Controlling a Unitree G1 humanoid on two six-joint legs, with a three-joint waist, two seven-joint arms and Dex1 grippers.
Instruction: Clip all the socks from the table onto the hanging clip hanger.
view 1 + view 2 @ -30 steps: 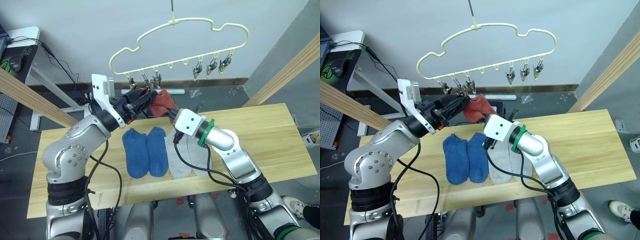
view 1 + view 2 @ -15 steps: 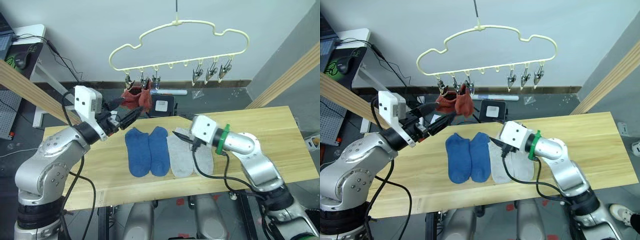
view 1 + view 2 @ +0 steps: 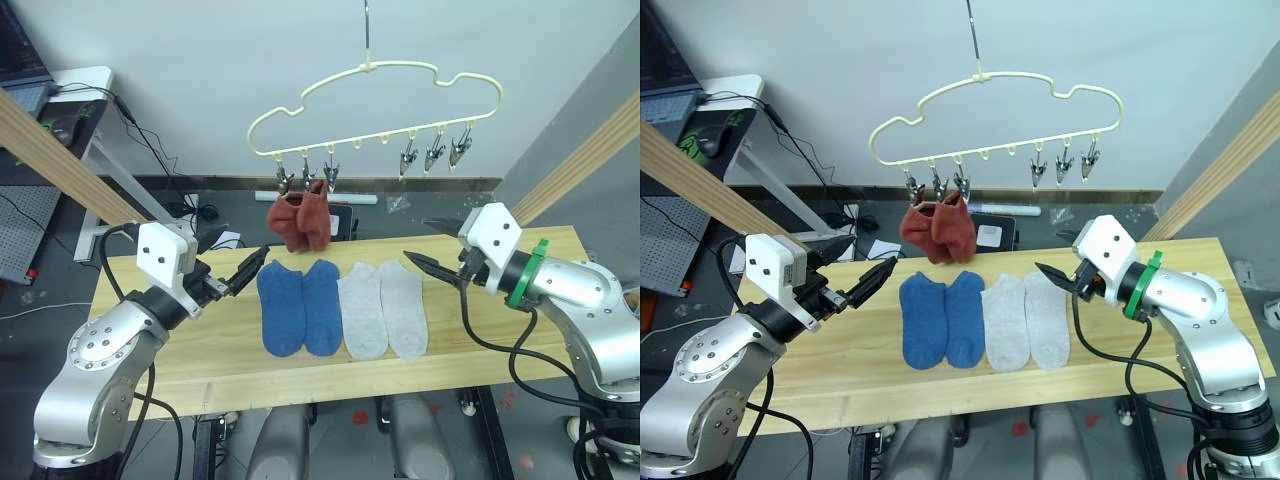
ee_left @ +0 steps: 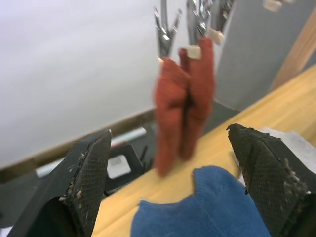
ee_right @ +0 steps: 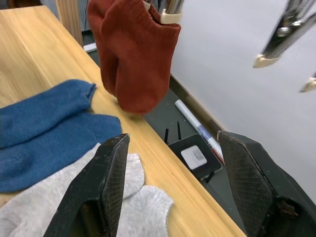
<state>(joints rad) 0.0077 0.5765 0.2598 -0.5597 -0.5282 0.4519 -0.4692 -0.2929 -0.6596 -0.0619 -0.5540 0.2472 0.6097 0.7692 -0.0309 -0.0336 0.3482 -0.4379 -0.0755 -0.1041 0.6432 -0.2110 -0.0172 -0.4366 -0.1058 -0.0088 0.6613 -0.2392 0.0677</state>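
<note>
Hanging from the hanger (image 3: 375,105) now are both red socks (image 3: 300,220), clipped side by side. Both arms have pulled back from them: the left claw (image 3: 252,270) and the right claw (image 3: 430,245) hover over the counter (image 3: 560,305), jaws apart, empty. Two blue socks (image 3: 298,305) and two grey socks (image 3: 385,310) remain lying flat, likely next.

The table (image 3: 520,345) is light wood with lines of grain, smooth and a bit shiny. The blue socks (image 3: 297,305), the grey socks (image 3: 382,310) and the red socks (image 3: 300,220) are soft, matt knit cloth. The clip hanger (image 3: 375,100) is thin, pale yellow and smooth, with shiny metal clips (image 3: 435,152).
</note>
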